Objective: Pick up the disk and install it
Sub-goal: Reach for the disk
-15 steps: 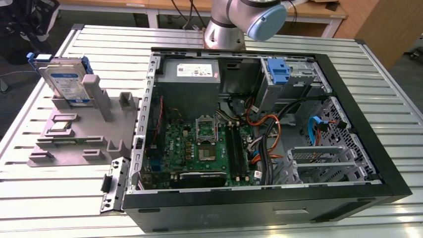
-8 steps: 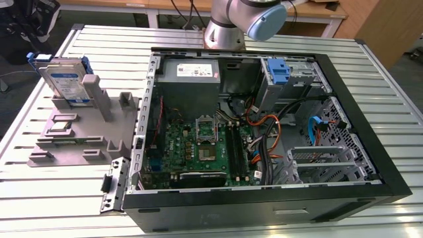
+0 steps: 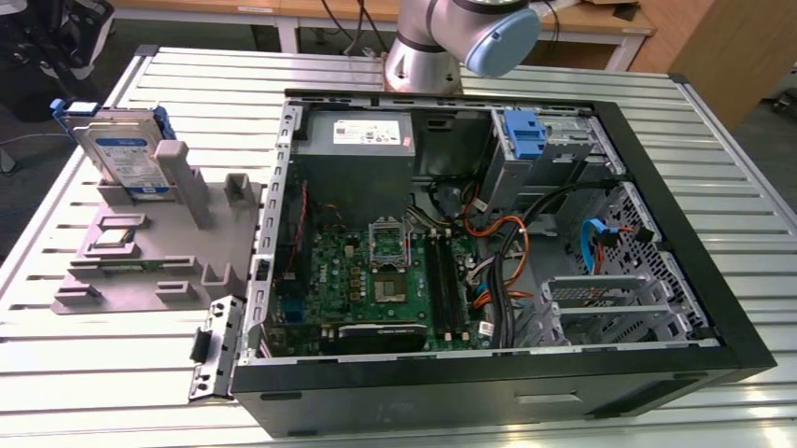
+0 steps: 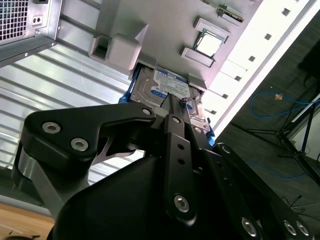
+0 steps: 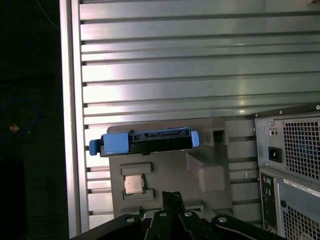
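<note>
In both wrist views the gripper point(image 5: 172, 196) point(image 4: 177, 102) hung in the air with its black fingers point(image 4: 170, 130) drawn close together and nothing between them. Below it lay the grey fixture point(image 5: 210, 150) point(image 4: 125, 20) point(image 3: 149, 252), and a small square chip point(image 5: 133, 184) point(image 4: 207, 44) point(image 3: 115, 235) sat in a pocket of that fixture, near the fingertips as the first wrist view saw them. Just past the chip stood the disk point(image 5: 145, 141) point(image 4: 167, 87) point(image 3: 125, 154), on edge in a slot of the fixture, its blue carrier framing the silver body and its white-and-blue label facing outward; the gripper was apart from it and did not touch it. The fixture rested on a slatted metal table point(image 5: 200, 65) point(image 4: 60, 95) point(image 3: 100, 392). Beside the fixture, on the exterior view's right, lay an open computer case point(image 3: 498, 373) point(image 5: 295, 150) point(image 4: 25, 20) on its side, with a green board point(image 3: 373, 280) on its floor, a grey power supply point(image 3: 361, 135) at its far end, orange and blue cables point(image 3: 598, 243), and an empty blue bracket point(image 3: 529, 131) in the drive bay at the far corner. Beyond the case, the arm point(image 3: 442, 37) rose from the far edge of the table.
</note>
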You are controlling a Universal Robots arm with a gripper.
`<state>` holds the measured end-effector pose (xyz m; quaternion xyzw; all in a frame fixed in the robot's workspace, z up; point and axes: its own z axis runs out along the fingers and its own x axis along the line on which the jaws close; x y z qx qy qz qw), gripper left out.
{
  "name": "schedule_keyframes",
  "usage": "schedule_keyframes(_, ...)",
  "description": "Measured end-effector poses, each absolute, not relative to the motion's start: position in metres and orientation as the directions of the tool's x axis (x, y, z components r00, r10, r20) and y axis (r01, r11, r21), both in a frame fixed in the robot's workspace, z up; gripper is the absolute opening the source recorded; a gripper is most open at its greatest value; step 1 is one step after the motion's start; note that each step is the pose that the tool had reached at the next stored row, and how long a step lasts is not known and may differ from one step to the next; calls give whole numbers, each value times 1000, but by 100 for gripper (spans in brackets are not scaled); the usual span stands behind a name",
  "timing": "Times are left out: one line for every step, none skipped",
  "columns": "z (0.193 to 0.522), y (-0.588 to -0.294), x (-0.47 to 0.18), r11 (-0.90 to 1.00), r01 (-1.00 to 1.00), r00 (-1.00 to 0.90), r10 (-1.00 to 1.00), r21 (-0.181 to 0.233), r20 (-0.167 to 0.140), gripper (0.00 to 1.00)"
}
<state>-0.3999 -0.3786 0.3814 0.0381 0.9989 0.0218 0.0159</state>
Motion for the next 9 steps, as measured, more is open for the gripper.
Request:
schedule_keyframes(381,-378,-400,996,75,-997,77,45,-30,10)
schedule_keyframes(381,-377,-400,996,75,-997,77,45,-30,10)
schedule_keyframes(381,-376,-400,996,75,-997,77,45,-30,10)
schedule_keyframes(381,-375,-400,996,75,-997,77,45,-30,10)
schedule_keyframes(380,-374,-400,996,75,-997,77,45,-30,10)
schedule_keyframes(380,-373,-400,996,75,-997,77,45,-30,10)
schedule_keyframes(380,-372,-400,996,75,-997,77,45,-30,10)
schedule_keyframes(380,-372,-400,996,75,-997,77,45,-30,10)
schedule_keyframes(379,-371,-400,996,75,-997,77,45,-30,10)
